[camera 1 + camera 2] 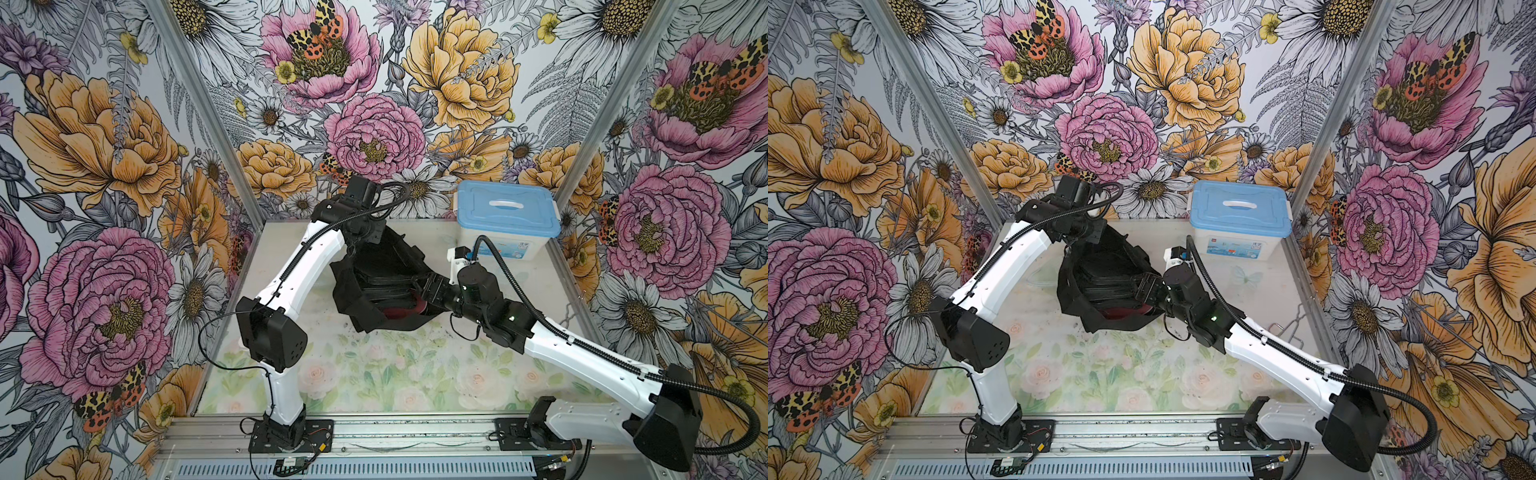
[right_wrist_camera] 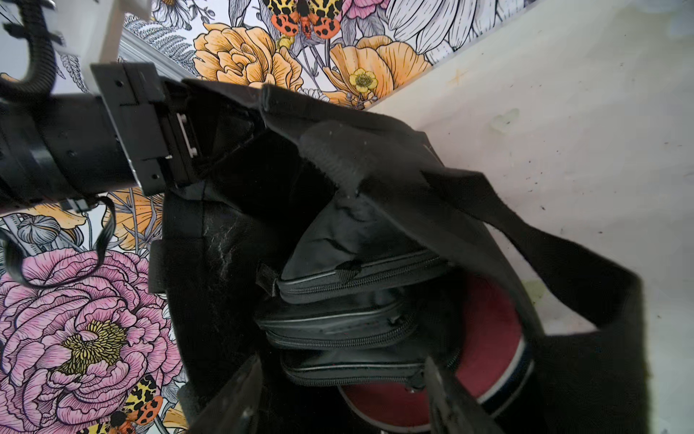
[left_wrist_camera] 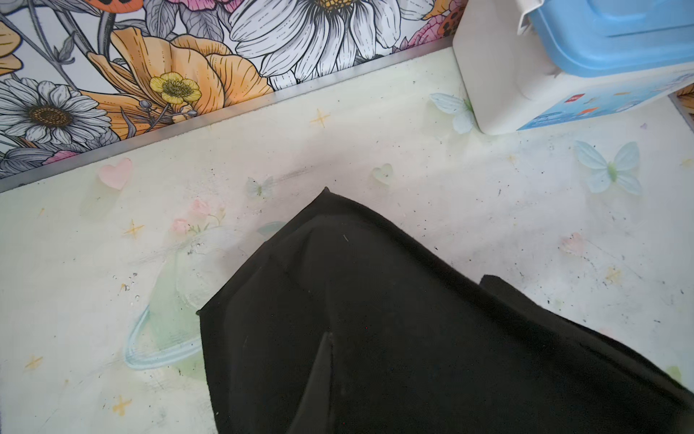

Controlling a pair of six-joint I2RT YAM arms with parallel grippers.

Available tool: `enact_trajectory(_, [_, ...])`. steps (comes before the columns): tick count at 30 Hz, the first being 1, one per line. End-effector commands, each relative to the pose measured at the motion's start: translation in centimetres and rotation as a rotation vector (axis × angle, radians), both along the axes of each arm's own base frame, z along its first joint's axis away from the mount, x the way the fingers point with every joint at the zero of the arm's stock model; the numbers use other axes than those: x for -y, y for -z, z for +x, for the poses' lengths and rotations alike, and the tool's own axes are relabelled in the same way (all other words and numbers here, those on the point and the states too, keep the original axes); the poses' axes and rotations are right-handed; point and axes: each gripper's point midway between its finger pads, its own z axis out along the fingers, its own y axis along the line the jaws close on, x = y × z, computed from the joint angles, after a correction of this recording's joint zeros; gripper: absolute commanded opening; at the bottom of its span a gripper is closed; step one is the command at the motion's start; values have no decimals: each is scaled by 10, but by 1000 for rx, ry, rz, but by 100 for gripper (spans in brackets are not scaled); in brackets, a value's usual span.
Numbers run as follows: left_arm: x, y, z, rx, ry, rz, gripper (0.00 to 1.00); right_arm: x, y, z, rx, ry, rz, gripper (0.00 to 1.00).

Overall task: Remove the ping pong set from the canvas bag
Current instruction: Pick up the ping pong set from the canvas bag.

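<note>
The canvas bag (image 1: 349, 291) is plain black; inside it show black zipped cases (image 2: 356, 285) with grey piping and a maroon cover (image 2: 484, 338) edged white and navy. Behind the bag, the box (image 1: 490, 245) is white with a light-blue lid (image 1: 478, 210). The table (image 1: 374, 374) under the bag is pale green with faded pink roses.

No readable text; printed label (image 1: 1232, 248) on white box (image 1: 1200, 241) front too small.

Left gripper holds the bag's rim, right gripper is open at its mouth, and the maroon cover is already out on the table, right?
No: the maroon cover lies inside the canvas bag, as the right wrist view shows. The rest stands.
</note>
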Motion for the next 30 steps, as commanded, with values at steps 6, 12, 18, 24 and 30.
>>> enact_trajectory(6, [14,-65,11,172,-21,-151,0,-18,17,17,-88,38,29,67])
enact_trajectory(12, [20,-87,-10,210,-3,-175,0,-3,37,33,-145,124,69,67])
enact_trajectory(18, [40,-80,-29,193,27,-163,0,10,53,45,-190,186,149,68])
enact_trajectory(24, [59,-67,-41,166,44,-152,0,19,69,46,-237,224,171,68])
enact_trajectory(30, [65,-62,-44,157,49,-145,0,29,90,44,-305,275,202,68])
